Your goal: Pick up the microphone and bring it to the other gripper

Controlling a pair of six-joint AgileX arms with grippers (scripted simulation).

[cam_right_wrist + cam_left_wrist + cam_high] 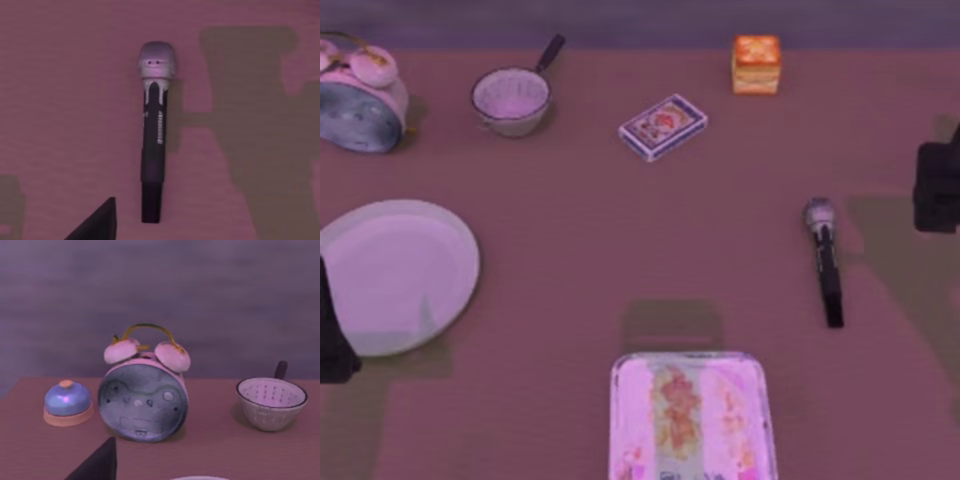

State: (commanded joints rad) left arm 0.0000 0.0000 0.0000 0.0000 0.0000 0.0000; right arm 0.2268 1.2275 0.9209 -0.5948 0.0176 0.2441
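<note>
The microphone (pixel 825 262) lies flat on the table at the right, its silver mesh head (pixel 818 213) pointing to the far side and its black handle toward the near edge. In the right wrist view the microphone (pixel 152 135) lies below the camera, with one dark finger (pixel 102 224) beside its handle end and apart from it. My right gripper (pixel 936 186) hovers at the table's right edge, open and holding nothing. My left gripper (pixel 332 335) is parked at the left edge, open, with one finger (pixel 100 465) showing in its wrist view.
A white plate (pixel 395 272) lies by the left arm. An alarm clock (pixel 358 100), a small strainer (pixel 512 97), a card box (pixel 663 126) and an orange box (pixel 757 64) stand along the back. A food tray (pixel 690 415) sits at the front middle. A bell (pixel 67 402) stands beside the clock.
</note>
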